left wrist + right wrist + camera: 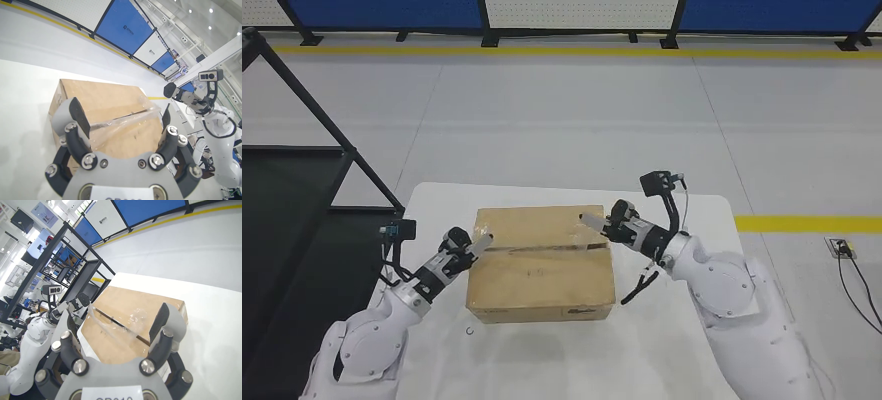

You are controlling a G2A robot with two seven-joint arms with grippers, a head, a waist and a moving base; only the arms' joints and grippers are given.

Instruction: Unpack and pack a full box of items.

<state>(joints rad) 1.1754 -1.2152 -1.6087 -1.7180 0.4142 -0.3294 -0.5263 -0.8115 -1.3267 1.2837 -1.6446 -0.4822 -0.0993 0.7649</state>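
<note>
Cardboard box (542, 265), one only, brown, matt and rectangular, sits shut on the smooth white table (672, 340), between the two grippers and just ahead of each one's fingertips. The left gripper (121, 111) stands at one end of the box with its fingers spread wide, clamping nothing; the pads (78, 115) are flat and dark. One crinkled, glossy strip of clear tape (122, 121) lifts off the lid's centre seam and runs in between those open fingers. Whether it sticks to a pad cannot be told. At the opposite end of the box, the right gripper (115, 317) is likewise released, with the seam straight ahead of it.
</note>
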